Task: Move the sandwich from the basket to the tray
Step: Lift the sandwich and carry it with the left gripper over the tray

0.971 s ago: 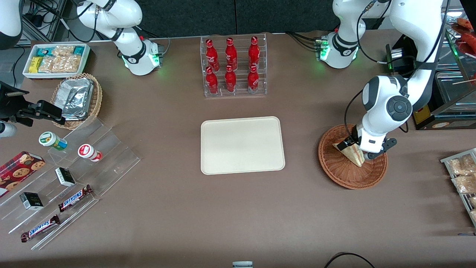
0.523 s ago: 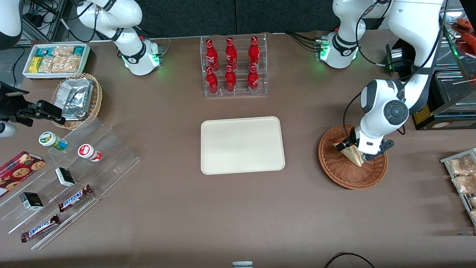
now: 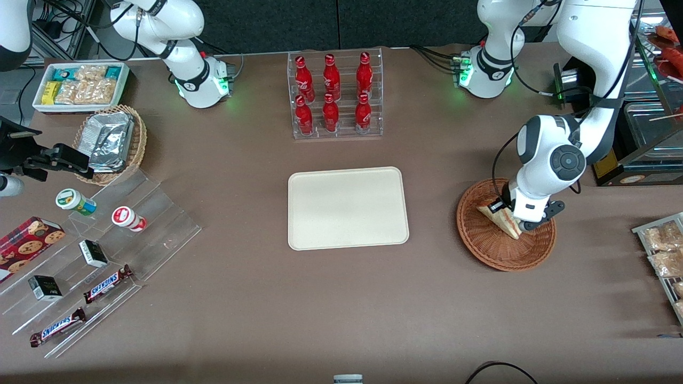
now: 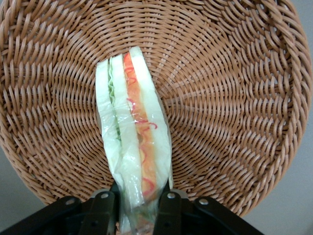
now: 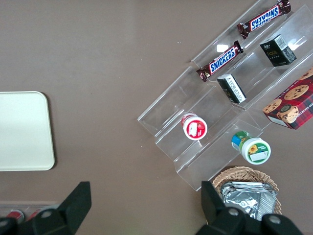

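Front view high over the whole table — left wrist close above basket (image 4: 234, 98).

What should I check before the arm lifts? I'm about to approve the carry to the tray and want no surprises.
1. Grasp: gripper is shut on the sandwich, one finger on each bread face. Ok.
2. Grip position: it holds the sandwich near one end, so the rest sticks out unsupported. Not ok; lift slowly.
3. Lift-off: whether the sandwich is clear of the basket floor. Cannot tell.
4. Landing zone: tray surface is bare. Ok.
5. Path: open tabletop between basket and tray; the bottle rack stands farther from the front camera. Ok.
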